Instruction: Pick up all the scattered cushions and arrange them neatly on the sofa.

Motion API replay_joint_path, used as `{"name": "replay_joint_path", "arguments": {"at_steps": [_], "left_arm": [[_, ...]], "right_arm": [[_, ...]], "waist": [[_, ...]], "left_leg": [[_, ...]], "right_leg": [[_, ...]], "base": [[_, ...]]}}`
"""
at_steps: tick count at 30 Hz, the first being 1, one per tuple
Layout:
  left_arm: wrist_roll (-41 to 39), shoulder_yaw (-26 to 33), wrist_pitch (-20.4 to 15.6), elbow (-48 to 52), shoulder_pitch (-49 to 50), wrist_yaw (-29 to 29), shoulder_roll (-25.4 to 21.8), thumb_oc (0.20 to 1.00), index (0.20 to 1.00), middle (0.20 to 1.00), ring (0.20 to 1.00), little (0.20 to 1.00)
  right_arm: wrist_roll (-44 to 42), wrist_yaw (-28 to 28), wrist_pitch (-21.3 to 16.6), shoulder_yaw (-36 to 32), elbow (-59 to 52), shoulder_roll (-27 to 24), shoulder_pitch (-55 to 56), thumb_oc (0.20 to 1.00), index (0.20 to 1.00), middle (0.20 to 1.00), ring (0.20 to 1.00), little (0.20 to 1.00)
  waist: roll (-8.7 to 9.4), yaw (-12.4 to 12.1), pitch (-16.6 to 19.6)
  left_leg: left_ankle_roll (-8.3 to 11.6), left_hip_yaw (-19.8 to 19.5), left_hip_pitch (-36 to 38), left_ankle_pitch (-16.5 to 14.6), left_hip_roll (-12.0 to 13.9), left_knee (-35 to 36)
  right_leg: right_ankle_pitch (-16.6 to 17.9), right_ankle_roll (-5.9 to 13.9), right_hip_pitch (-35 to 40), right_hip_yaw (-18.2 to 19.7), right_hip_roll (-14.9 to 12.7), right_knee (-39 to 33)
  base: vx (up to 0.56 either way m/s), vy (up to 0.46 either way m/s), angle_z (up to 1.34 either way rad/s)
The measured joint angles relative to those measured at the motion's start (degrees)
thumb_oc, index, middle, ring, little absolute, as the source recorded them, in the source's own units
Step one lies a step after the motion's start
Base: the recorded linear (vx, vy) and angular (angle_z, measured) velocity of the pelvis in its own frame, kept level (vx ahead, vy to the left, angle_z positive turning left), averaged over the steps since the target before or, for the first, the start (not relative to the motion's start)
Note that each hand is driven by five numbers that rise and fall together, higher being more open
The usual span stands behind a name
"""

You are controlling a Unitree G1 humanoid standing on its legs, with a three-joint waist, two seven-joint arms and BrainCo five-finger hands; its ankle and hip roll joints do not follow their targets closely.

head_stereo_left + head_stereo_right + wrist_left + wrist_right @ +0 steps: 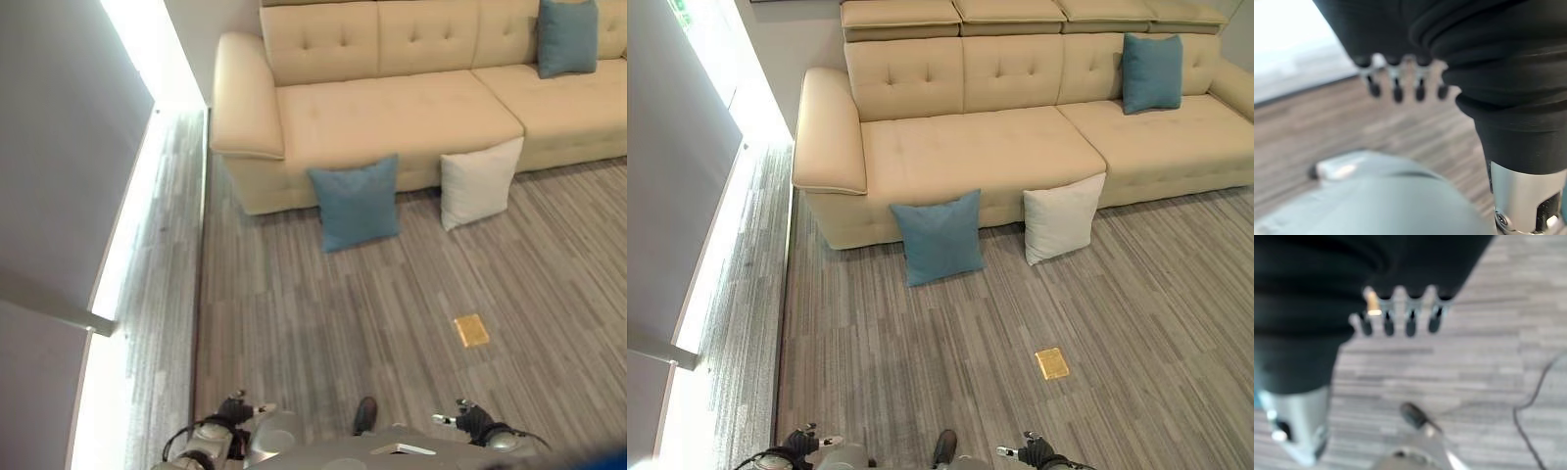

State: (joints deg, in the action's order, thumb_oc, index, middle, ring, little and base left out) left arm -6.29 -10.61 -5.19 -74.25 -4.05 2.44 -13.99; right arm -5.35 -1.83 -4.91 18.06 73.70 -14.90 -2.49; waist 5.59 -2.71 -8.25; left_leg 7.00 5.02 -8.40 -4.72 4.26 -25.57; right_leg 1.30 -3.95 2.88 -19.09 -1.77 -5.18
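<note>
A blue cushion [357, 202] stands on the floor, leaning against the front of the beige sofa [392, 117]. Just to its right a white cushion [479, 182] leans against the sofa front in the same way. A second blue cushion [567, 36] rests upright against the backrest on the sofa's right part. My left hand [235, 409] and right hand [468, 419] hang low at the near edge, far from the cushions. Each wrist view shows relaxed straight fingers [1397, 85] [1400, 318] over the floor, holding nothing.
A small brass floor plate [471, 330] lies in the grey striped carpet between me and the white cushion. A wall with a bright light strip [127, 245] runs along the left side, beside the sofa's left armrest [240, 98].
</note>
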Motion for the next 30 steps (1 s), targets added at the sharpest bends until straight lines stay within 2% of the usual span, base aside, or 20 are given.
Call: {"name": "replay_joint_path", "arguments": {"at_steps": [2, 3, 4, 5, 7, 8, 9, 10, 12, 13, 14, 15, 17, 21, 22, 24, 25, 27, 28, 30], "left_arm": [[0.03, -0.32, -0.05, 0.50, -0.30, -0.04, 0.24, 1.000, 1.000, 1.000, 1.000, 1.000], [0.08, -0.32, -0.07, 0.68, -0.42, 0.01, 0.16, 1.000, 1.000, 1.000, 1.000, 1.000], [0.08, -0.39, -0.07, 0.68, -0.16, 0.03, 0.17, 1.000, 1.000, 1.000, 1.000, 1.000], [0.03, -0.09, -0.19, 0.68, -0.04, 0.05, 0.18, 1.000, 1.000, 1.000, 1.000, 1.000], [0.04, -0.09, -0.19, 0.73, 0.39, 0.02, 0.26, 1.000, 1.000, 1.000, 1.000, 1.000], [0.06, -0.10, -0.16, 0.68, 0.87, 0.01, 0.43, 1.000, 1.000, 1.000, 1.000, 1.000], [0.08, -0.13, -0.10, 0.19, 1.33, -0.05, 0.65, 1.000, 1.000, 1.000, 1.000, 1.000], [0.11, -0.12, -0.01, -0.95, 1.17, -0.05, 0.60, 1.000, 1.000, 1.000, 1.000, 1.000], [0.12, -0.21, -0.02, -1.33, 0.30, -0.03, 0.65, 1.000, 1.000, 1.000, 1.000, 1.000], [0.14, -0.68, 0.01, -1.40, -0.65, -0.05, 0.56, 1.000, 1.000, 1.000, 1.000, 1.000], [0.11, -2.80, 0.04, -1.38, -1.94, 0.00, -0.25, 1.000, 1.000, 1.000, 1.000, 1.000], [0.14, -3.44, -0.01, -1.36, -2.89, 0.02, -0.40, 1.000, 1.000, 1.000, 1.000, 1.000], [0.17, -4.57, -0.22, -1.31, -3.38, 0.05, -0.57, 1.000, 1.000, 1.000, 1.000, 1.000], [0.18, -4.46, -0.17, -1.31, -2.56, 0.05, -0.56, 1.000, 1.000, 1.000, 1.000, 1.000], [0.20, -3.64, 0.00, -1.45, -1.40, 0.07, -0.62, 1.000, 1.000, 1.000, 1.000, 1.000], [0.23, -2.59, 0.02, -1.48, -1.09, 0.05, -0.65, 1.000, 1.000, 1.000, 1.000, 1.000], [0.24, -2.63, -0.03, -1.41, -0.99, 0.01, -0.67, 1.000, 1.000, 1.000, 1.000, 1.000], [0.25, -2.63, -0.12, -1.38, -0.22, -0.02, -0.39, 1.000, 1.000, 1.000, 1.000, 1.000], [0.24, -2.63, -0.18, -1.37, -0.07, -0.06, 0.06, 1.000, 1.000, 1.000, 1.000, 1.000], [0.24, -2.56, -0.25, -1.42, 0.06, -0.09, 0.33, 1.000, 1.000, 1.000, 1.000, 1.000]], "right_arm": [[-0.04, -0.05, -0.04, 0.09, 0.20, -0.15, -0.23, 1.000, 1.000, 1.000, 1.000, 1.000], [-0.04, -0.08, 0.14, 0.20, 0.50, 0.05, -0.65, 1.000, 1.000, 1.000, 1.000, 1.000], [-0.03, -0.09, 0.14, 0.34, 0.59, 0.29, -0.73, 1.000, 1.000, 1.000, 1.000, 1.000], [-0.04, -0.10, 0.12, 0.42, 0.64, 0.28, -0.86, 1.000, 1.000, 1.000, 1.000, 1.000], [-0.03, -0.11, 0.13, 0.31, 1.07, 0.17, -1.18, 1.000, 1.000, 1.000, 1.000, 1.000], [-0.03, -0.15, 0.09, 0.26, 1.15, 0.14, -1.25, 1.000, 1.000, 1.000, 1.000, 1.000], [-0.03, -0.12, 0.09, 0.23, 1.66, 0.24, -1.52, 1.000, 1.000, 1.000, 1.000, 1.000], [-0.02, -0.07, 0.09, 0.13, 1.87, 0.51, -1.23, 1.000, 1.000, 1.000, 1.000, 1.000], [0.02, -0.02, 0.18, -0.25, 1.92, 0.44, -1.10, 1.000, 1.000, 1.000, 1.000, 1.000], [0.02, 0.17, 0.16, -0.59, 0.44, 0.30, -1.06, 1.000, 1.000, 1.000, 1.000, 1.000], [-0.02, 0.15, -0.11, -0.17, -1.18, 0.54, -1.12, 1.000, 1.000, 1.000, 1.000, 1.000], [-0.03, 0.15, -0.10, 0.24, -1.48, 0.62, -1.55, 1.000, 1.000, 1.000, 1.000, 1.000], [-0.03, 0.16, -0.11, 0.31, -1.84, 0.60, -2.26, 1.000, 1.000, 1.000, 1.000, 1.000], [-0.02, 0.28, -0.65, 0.32, -3.15, 0.94, -2.42, 1.000, 1.000, 1.000, 1.000, 1.000], [0.00, 0.40, -0.49, 0.35, -4.23, 0.95, -2.75, 1.000, 1.000, 1.000, 1.000, 1.000], [0.00, 0.41, -0.43, 0.35, -4.26, 0.99, -2.46, 1.000, 1.000, 1.000, 1.000, 1.000], [0.02, 0.42, -0.39, 0.34, -4.11, 1.02, -2.02, 1.000, 1.000, 1.000, 1.000, 1.000], [0.04, 0.43, -0.21, 0.31, -3.86, 1.00, -1.22, 1.000, 1.000, 1.000, 1.000, 1.000], [0.06, 0.45, -0.08, 0.35, -3.44, 0.93, -1.06, 1.000, 1.000, 1.000, 1.000, 1.000], [0.06, 0.53, -0.06, 0.35, -3.05, 0.84, -1.17, 1.000, 1.000, 1.000, 1.000, 1.000]], "waist": [[-0.25, 0.26, 0.05], [-0.45, 0.27, -0.08], [-0.32, -0.09, -0.21], [-0.14, -0.14, -0.04], [-0.65, -0.16, 0.29], [-1.15, -0.12, 0.61], [-1.59, -0.10, 1.09], [-1.16, 0.17, 1.25], [-2.59, 0.02, 0.81], [-3.93, 0.17, 0.40], [-3.46, 1.50, 0.09], [-3.12, 1.62, -0.30], [-3.53, 1.40, -0.77], [-3.30, 1.07, -0.80], [-2.61, 1.00, -0.72], [-1.84, 1.85, -0.58], [-1.13, 1.95, -0.40], [-1.32, 2.50, -0.37], [-2.32, 2.35, -0.05], [-2.87, 1.72, 0.29]], "left_leg": [[-0.60, 0.76, -0.58, 1.32, -0.46, 10.80], [-0.84, 1.45, -0.69, 5.03, -0.62, 20.09], [-0.91, 1.98, -1.32, 8.34, -0.79, 23.92], [-0.62, 2.09, -2.53, 9.55, -1.14, 23.92], [-2.38, 2.37, -2.22, 10.92, -1.45, 24.56], [-3.83, 2.31, -1.10, 12.12, -1.98, 24.57], [-6.89, 2.48, 0.86, 11.22, -2.55, 25.89], [-7.96, 2.70, 2.65, 11.23, -3.36, 27.52], [-9.42, 3.54, 5.85, 10.37, -3.55, 29.99], [-10.83, 4.11, 7.77, 9.10, -3.70, 30.21], [-11.79, 3.52, 8.93, 7.85, -5.71, 29.64], [-12.05, 3.58, 9.73, 7.04, -6.59, 29.47], [-12.11, 3.92, 11.80, 5.89, -7.23, 29.48], [-11.37, 4.25, 14.67, 3.03, -7.27, 29.49], [-9.67, 4.07, 15.53, 1.13, -6.99, 29.56], [-9.41, 3.70, 16.53, 0.48, -6.65, 29.65], [-9.13, 3.63, 17.56, 0.07, -6.46, 29.63], [-7.31, 2.26, 19.80, -1.45, -5.02, 29.52], [-6.57, 2.07, 20.64, -1.91, -3.29, 29.04], [-6.07, 1.35, 19.84, -2.03, -0.86, 24.24]], "right_leg": [[-2.20, 1.07, 1.00, -0.56, 0.39, -0.32], [-4.13, 2.45, 2.47, -0.48, 1.32, -0.40], [-4.69, 2.05, 3.79, -0.52, 1.91, -0.35], [-5.70, 2.35, 4.07, -0.24, 2.13, -0.38], [-6.03, 2.23, 5.15, 1.18, 2.55, -0.05], [-6.72, 3.09, 6.35, 2.00, 2.79, -0.01], [-7.63, 4.28, 7.43, 2.92, 2.66, 0.26], [-8.44, 5.38, 7.44, 3.32, 1.39, 2.17], [-10.12, 7.78, 4.42, 4.17, -0.17, 11.60], [-11.70, 8.97, -3.19, 4.11, -2.84, 29.92], [-12.68, 10.25, -11.51, 5.55, -7.32, 44.99], [-12.71, 10.19, -13.92, 6.35, -8.67, 47.13], [-12.78, 10.00, -16.69, 6.42, -10.30, 44.73], [-11.02, 9.95, -16.47, 4.26, -10.42, 31.98], [-7.81, 10.65, -17.44, 3.95, -9.50, 21.98], [-2.76, 10.74, -17.37, 4.47, -8.47, 13.93], [-0.09, 10.31, -16.52, 4.50, -8.07, 11.34], [5.17, 8.96, -14.20, 5.32, -6.63, 10.28], [4.54, 7.10, -12.54, 4.76, -4.77, 9.28], [4.53, 5.81, -7.65, 4.02, -2.01, 4.35]], "base": [[0.32, 0.026, 0.15], [0.41, 0.089, 0.04], [0.25, 0.065, -0.04], [0.27, 0.098, -0.26], [0.23, 0.124, -0.39], [0.25, 0.172, -0.49], [0.22, 0.190, -0.34], [0.21, 0.201, -0.22], [0.17, 0.192, -0.24], [0.20, 0.180, 0.05], [0.16, 0.132, 0.25], [0.19, 0.064, 0.42], [0.18, -0.006, 0.10], [0.25, -0.094, -0.06], [0.27, -0.118, -0.15], [0.22, -0.106, 0.07], [0.26, -0.142, 0.17], [0.24, -0.162, 0.24], [0.22, -0.197, 0.21], [0.17, -0.219, 0.08]]}}
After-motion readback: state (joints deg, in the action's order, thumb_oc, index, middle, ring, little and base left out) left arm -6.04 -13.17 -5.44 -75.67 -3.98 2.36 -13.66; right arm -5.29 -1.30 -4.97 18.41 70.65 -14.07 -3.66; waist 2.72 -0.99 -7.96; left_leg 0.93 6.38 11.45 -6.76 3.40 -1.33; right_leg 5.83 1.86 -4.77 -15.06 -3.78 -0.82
